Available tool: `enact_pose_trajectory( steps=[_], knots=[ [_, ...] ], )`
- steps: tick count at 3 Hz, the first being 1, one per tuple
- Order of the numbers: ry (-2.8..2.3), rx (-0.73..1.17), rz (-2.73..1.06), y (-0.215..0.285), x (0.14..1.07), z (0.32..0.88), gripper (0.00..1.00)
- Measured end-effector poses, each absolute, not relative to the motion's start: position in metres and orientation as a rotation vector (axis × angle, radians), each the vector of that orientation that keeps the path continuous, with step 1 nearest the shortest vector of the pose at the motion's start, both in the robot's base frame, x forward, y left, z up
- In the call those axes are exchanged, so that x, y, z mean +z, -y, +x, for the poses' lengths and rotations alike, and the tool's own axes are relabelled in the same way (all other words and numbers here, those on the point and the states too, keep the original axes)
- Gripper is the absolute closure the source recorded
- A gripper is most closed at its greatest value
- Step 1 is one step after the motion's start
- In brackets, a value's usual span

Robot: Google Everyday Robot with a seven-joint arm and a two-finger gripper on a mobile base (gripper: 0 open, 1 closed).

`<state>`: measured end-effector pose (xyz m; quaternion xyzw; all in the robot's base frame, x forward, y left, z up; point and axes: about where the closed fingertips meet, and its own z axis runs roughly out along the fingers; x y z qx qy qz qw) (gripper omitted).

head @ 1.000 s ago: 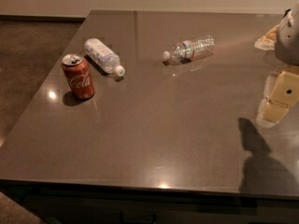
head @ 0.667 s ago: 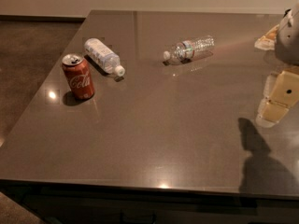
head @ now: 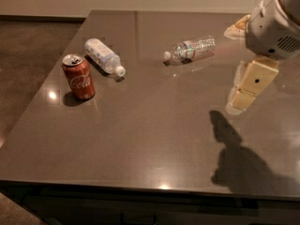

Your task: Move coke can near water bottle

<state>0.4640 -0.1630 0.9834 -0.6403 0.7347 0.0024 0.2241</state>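
The red coke can [head: 78, 77] stands upright at the left of the dark table [head: 150, 139]. The clear water bottle [head: 191, 49] lies on its side at the far middle of the table, its white cap pointing left. My gripper [head: 244, 92] hangs from the white arm [head: 274, 25] at the right, above the table. It is right of and nearer than the water bottle and far from the can. It holds nothing that I can see.
A bottle wrapped in a white patterned label [head: 104, 55] lies on its side just behind and right of the can. A pale finger of my gripper shows at the right, partly behind the arm. The floor drops away to the left.
The arm and gripper have shifted a little to the left, toward the table's middle. The can and both bottles have not moved.
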Motion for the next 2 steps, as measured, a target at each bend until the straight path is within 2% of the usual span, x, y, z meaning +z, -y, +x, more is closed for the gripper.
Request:
enact_pose_trajectory(
  steps=[2],
  knots=[
    [-1.849, 0.094, -1.788, 0.068, 0.979, 0.499, 0.0]
  ],
)
